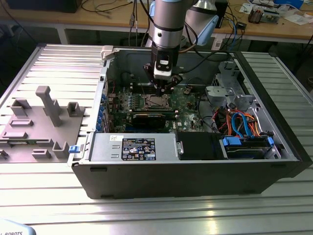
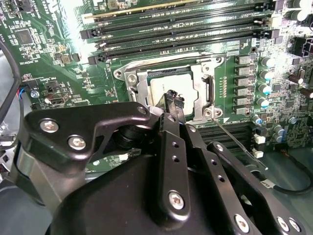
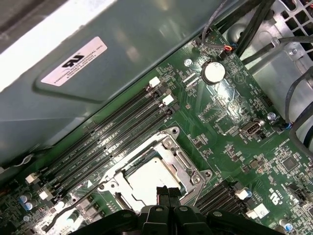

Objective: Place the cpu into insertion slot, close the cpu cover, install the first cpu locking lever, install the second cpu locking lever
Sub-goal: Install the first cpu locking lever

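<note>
Gripper [image 1: 162, 88] hangs inside the open PC case [image 1: 274, 169], directly over the socket area of the green motherboard [image 1: 188, 100]. In both wrist views the jaws are pressed together, the tips sit just above the near edge of the cpu [image 3: 149, 178], and nothing is pinched between them.

The cpu lies flat in the insertion slot [image 2: 208, 95], pale metal face up, seated square within the silvery rim. The cpu cover [image 3: 168, 142] lies down over the socket, its frame around the chip and the chip showing through its window. In the second wrist view a thin wire lever [image 2: 234, 139] runs off at an angle from the socket corner, across the board; I cannot tell whether it is latched.

Black memory slots [image 3: 107, 139] run alongside the socket on its far side. A coin cell [image 3: 213, 72] sits further out on the board.

In the exterior view, the grey power-supply box [image 1: 132, 149] occupies the near side of the case, with blue and orange cables [image 1: 242, 122] at the exterior view's right. A grey fixture tray [image 1: 39, 127] rests on the slatted bench [image 1: 156, 215], at the exterior view's left of the case.
</note>
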Available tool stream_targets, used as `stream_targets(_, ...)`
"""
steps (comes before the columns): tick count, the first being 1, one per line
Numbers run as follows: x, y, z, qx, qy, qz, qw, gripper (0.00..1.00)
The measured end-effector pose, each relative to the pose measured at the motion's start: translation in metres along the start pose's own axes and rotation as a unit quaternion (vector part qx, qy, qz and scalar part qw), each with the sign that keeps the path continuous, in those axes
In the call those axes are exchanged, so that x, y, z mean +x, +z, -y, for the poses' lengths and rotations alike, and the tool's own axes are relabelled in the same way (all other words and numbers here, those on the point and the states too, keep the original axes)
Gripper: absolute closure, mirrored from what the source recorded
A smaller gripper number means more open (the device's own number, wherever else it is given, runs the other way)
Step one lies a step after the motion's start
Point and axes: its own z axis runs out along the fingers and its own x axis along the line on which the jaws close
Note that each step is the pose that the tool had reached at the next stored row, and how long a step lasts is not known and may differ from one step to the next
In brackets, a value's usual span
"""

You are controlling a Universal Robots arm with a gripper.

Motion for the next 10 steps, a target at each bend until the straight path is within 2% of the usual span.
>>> stream_targets(10,0.0000,0.0000,0.0000,-0.0001,-0.011,0.0005,0.99993,0.89)
